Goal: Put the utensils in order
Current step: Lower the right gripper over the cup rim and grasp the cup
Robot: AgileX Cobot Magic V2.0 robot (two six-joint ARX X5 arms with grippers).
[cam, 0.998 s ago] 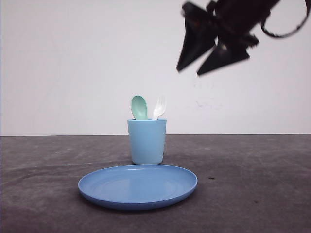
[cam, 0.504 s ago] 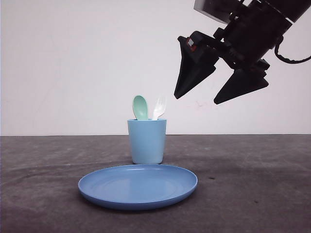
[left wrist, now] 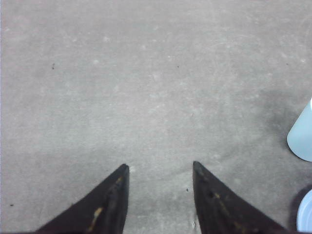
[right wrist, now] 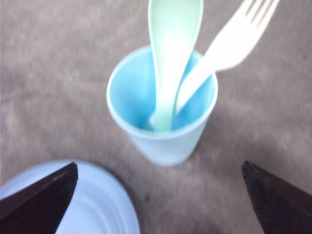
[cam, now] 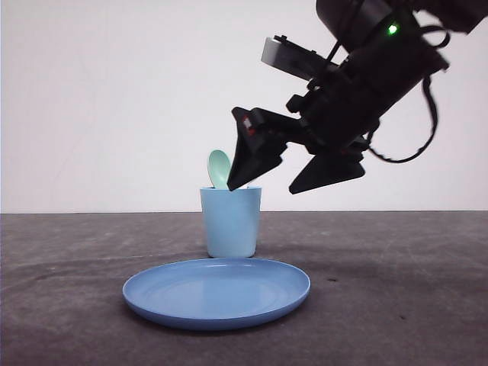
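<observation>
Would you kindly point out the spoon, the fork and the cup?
spoon (right wrist: pixel 170 58): right wrist view, on its handle.
fork (right wrist: pixel 234 44): right wrist view, below the tines.
cup (cam: pixel 230 225): front view, on its outer wall.

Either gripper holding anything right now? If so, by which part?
Nothing held. Right gripper is open by the cup; spoon and fork stand in it, ungrasped. Left gripper is open over bare table.

In the front view, the right gripper (cam: pixel 261 185) covers the white fork, so only the mint spoon (cam: pixel 219 168) rises clear above the light blue cup (cam: pixel 230 223). The right wrist view is blurred; the spoon bowl and the fork (right wrist: pixel 229 46) tines run off the frame edge. In the left wrist view, the cup (left wrist: pixel 302 136) and what seems to be the blue plate (left wrist: pixel 305 215) are cut by the frame edge.
</observation>
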